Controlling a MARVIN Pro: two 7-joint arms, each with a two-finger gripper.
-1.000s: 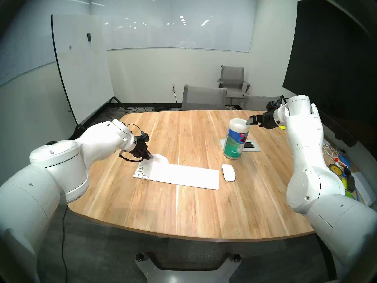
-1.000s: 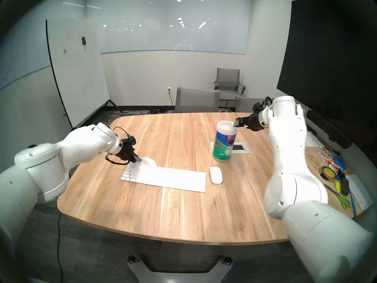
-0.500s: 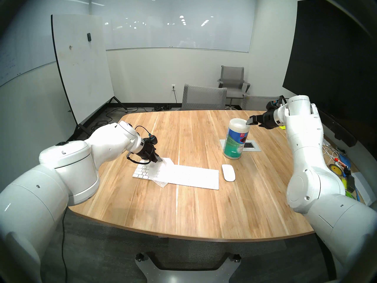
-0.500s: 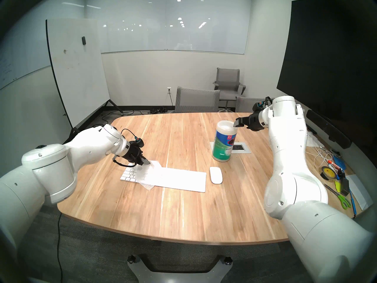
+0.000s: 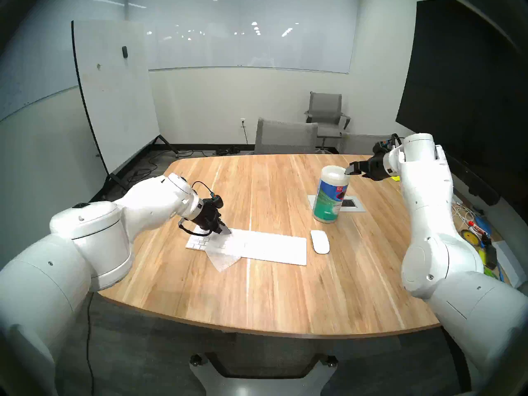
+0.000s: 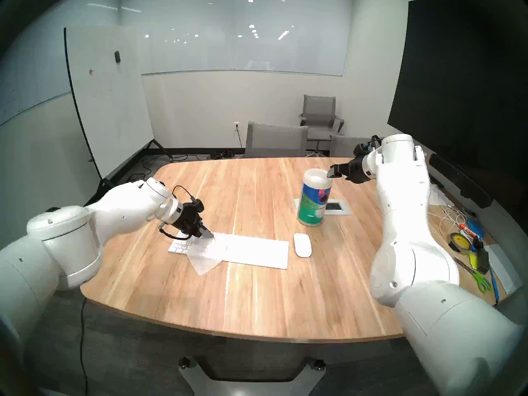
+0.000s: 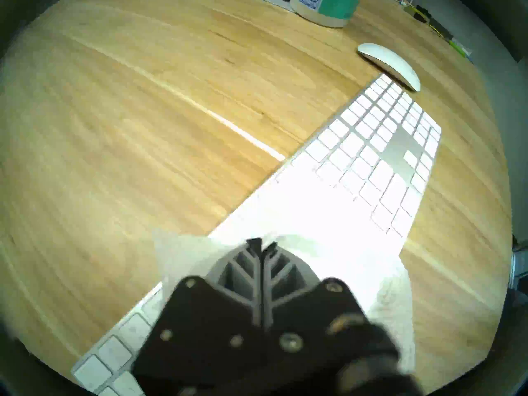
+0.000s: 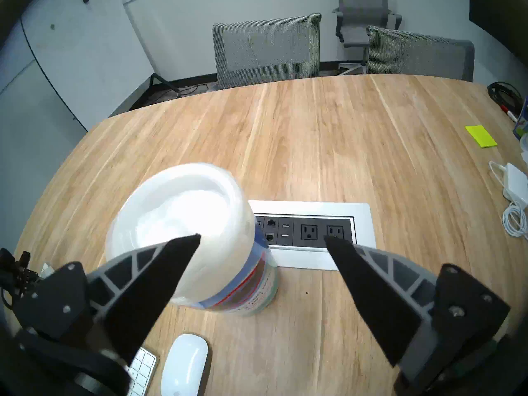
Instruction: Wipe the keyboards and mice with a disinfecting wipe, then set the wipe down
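Left gripper (image 5: pixel 226 230), angled steeply down, jaws clamped on the wipe (image 5: pixel 222 255), which drapes over the keyboard (image 5: pixel 268 246) onto the table (image 5: pixel 257 298). Mouse (image 5: pixel 320 241) just beside the keyboard's right end. Farther back, right gripper (image 8: pixel 261 239), jaws spread wide and empty, hovers above the canister (image 5: pixel 330 194).

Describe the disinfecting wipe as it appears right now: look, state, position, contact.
The disinfecting wipe is a thin white sheet with a faint quilted texture, slightly translucent. One corner is pinched in the shut left gripper. From there it drapes over the left part of the white keyboard, and its loose lower corner lies past the keyboard's near edge on the wooden table.
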